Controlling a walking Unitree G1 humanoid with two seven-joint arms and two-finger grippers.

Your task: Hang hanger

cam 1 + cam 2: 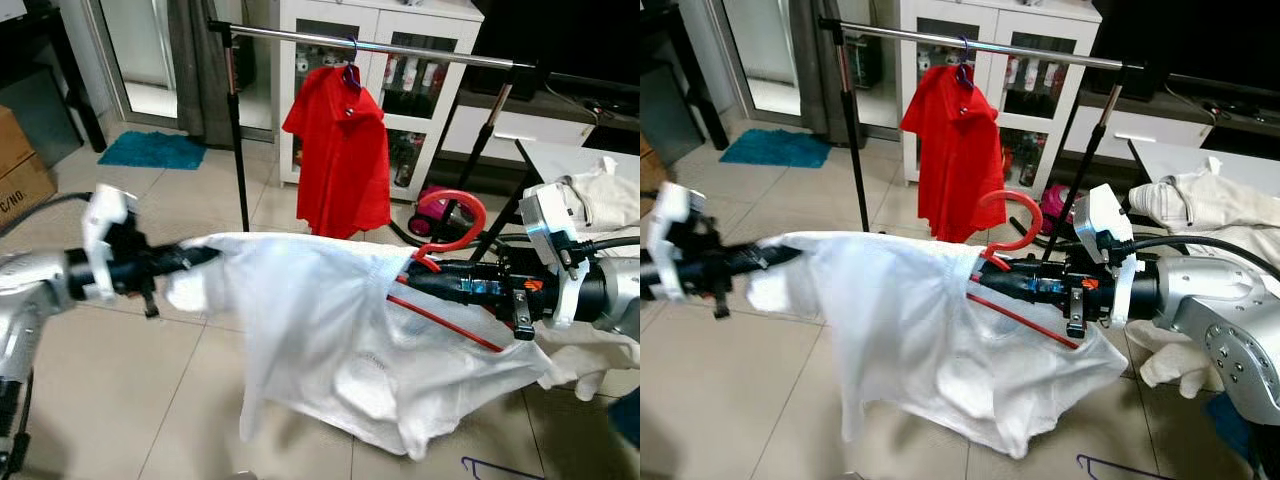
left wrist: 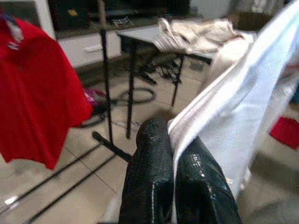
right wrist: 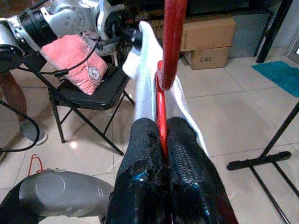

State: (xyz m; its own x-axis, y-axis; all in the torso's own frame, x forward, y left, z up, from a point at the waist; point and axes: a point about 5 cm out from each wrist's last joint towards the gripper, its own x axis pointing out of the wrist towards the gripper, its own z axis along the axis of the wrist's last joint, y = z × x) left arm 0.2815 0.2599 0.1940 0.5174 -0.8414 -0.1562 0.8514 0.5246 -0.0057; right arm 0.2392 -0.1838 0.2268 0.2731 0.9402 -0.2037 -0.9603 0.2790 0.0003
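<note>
**Shirt on hanger, rail not yet reached**

The red plastic hanger (image 1: 450, 235) sits inside the white thin shirt (image 1: 330, 330), clamped by my right tool (image 1: 425, 275). My left tool (image 1: 195, 258) pinches the shirt's shoulder. The silver metal clothes rail (image 1: 400, 45), holding a red polo shirt (image 1: 340, 160), stands well ahead; hooking remains.

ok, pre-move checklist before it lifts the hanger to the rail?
1. Right pincer shut on red hanger: ok.
2. Left pincer pinching white garment edge: ok.
3. Garment seated on hanger: cannot tell, the cloth hides part of the hanger.
4. Hook free of cloth and upright: ok.
5. Free rail space beside red shirt: ok.
6. Hook raised to rail height: not ok, well below.
</note>
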